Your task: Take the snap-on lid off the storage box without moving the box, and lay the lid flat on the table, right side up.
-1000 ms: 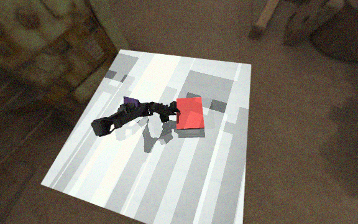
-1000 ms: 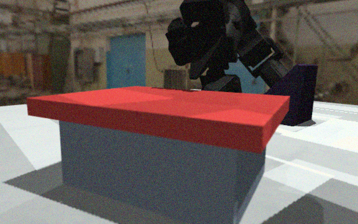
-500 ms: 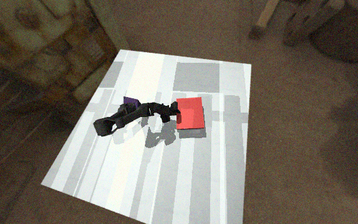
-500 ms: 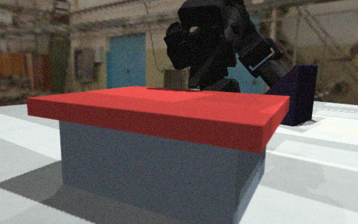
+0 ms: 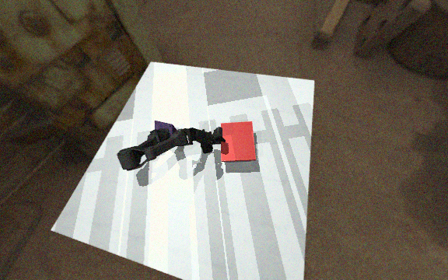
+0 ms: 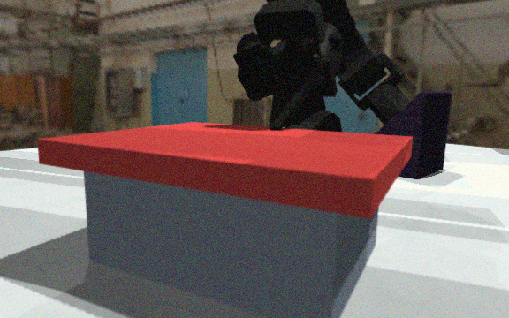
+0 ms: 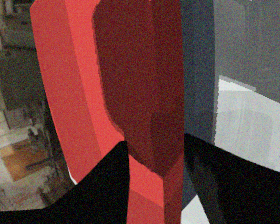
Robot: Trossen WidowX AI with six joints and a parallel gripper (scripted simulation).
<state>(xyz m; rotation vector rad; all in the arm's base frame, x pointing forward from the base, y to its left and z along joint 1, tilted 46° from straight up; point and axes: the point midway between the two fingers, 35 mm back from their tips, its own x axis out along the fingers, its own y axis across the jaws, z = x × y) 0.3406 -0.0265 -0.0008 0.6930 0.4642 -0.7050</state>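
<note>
The red lid (image 5: 241, 141) (image 6: 219, 147) (image 7: 63, 65) sits level on top of the blue-grey storage box (image 6: 210, 225) (image 7: 198, 65), its rim overhanging the walls. In the top view the box is mostly hidden under the lid. My black gripper (image 5: 222, 141) (image 6: 303, 125) (image 7: 156, 140) is at the lid's edge on the arm's side. It is open around the lid's edge, with one finger over the top face and the other at the rim's side, near the box wall. The lower finger is partly hidden behind the lid in the exterior view.
The white table (image 5: 169, 233) (image 6: 480, 265) bears bands of shadow and light. A dark purple block (image 5: 163, 126) (image 6: 431, 128) stands beside the arm, on the far side of the box from the exterior view. The table's right edge lies beyond the box in the top view.
</note>
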